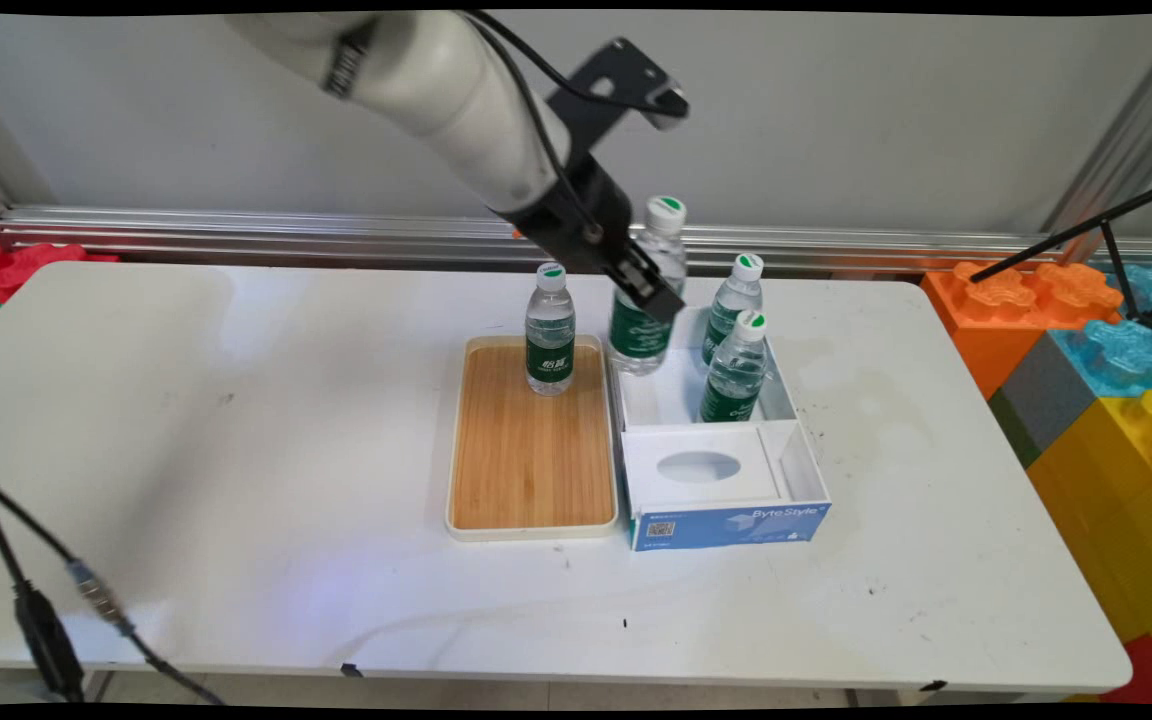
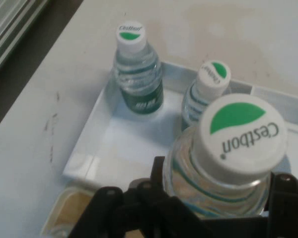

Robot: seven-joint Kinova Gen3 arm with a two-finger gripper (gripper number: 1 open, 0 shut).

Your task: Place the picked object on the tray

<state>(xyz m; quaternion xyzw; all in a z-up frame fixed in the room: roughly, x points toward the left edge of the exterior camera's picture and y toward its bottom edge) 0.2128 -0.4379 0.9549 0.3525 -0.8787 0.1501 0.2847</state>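
Observation:
My gripper (image 1: pixel 650 287) is shut on a clear water bottle (image 1: pixel 648 300) with a green label and a white cap. It holds the bottle upright over the gap between the wooden tray (image 1: pixel 526 470) and the white box (image 1: pixel 726 470), near the box's far left corner. In the hand view the held bottle's cap (image 2: pixel 241 131) fills the lower right, with my gripper (image 2: pixel 218 203) round its shoulder. Two more bottles (image 1: pixel 733 365) (image 1: pixel 732 305) stand in the box's far half, and the hand view shows them as a far bottle (image 2: pixel 138 69) and a nearer bottle (image 2: pixel 208 89). One bottle (image 1: pixel 549 340) stands on the tray's far end.
The box's near half carries a white insert with an oval hole (image 1: pixel 701 467). Big coloured toy blocks (image 1: pixel 1086 340) are stacked beyond the table's right edge. A black stand's legs (image 1: pixel 1126 250) reach in at the right. Black cables (image 1: pixel 36 600) hang at the front left.

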